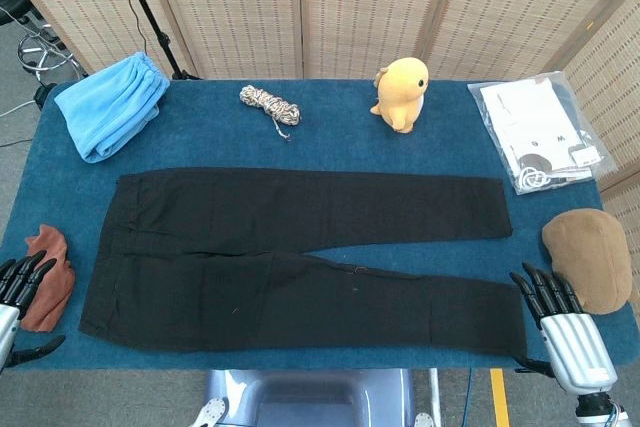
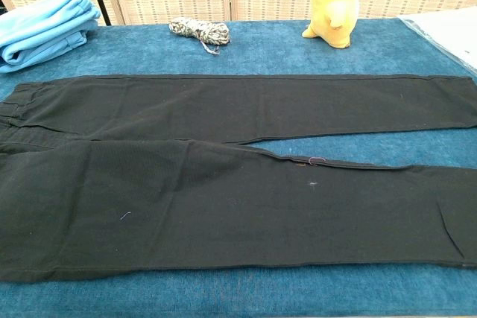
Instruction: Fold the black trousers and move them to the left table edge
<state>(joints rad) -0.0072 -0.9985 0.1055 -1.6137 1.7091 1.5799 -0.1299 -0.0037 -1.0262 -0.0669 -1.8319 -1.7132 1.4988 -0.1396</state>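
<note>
1. Head view: black trousers (image 1: 290, 257) lie flat and unfolded mid-table, waist leftward; left hand (image 1: 20, 292), cut off by the frame edge, and right hand (image 1: 560, 322) both empty, fingers apart.
2. Chest view: trouser ends cropped; hands unseen.

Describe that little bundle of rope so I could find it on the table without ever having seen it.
Start at the black trousers spread flat across the blue table. Look past them to the far edge, between the folded light-blue cloth on the left and the yellow plush toy. The rope is the small, coiled, speckled grey-white bundle there.
</note>
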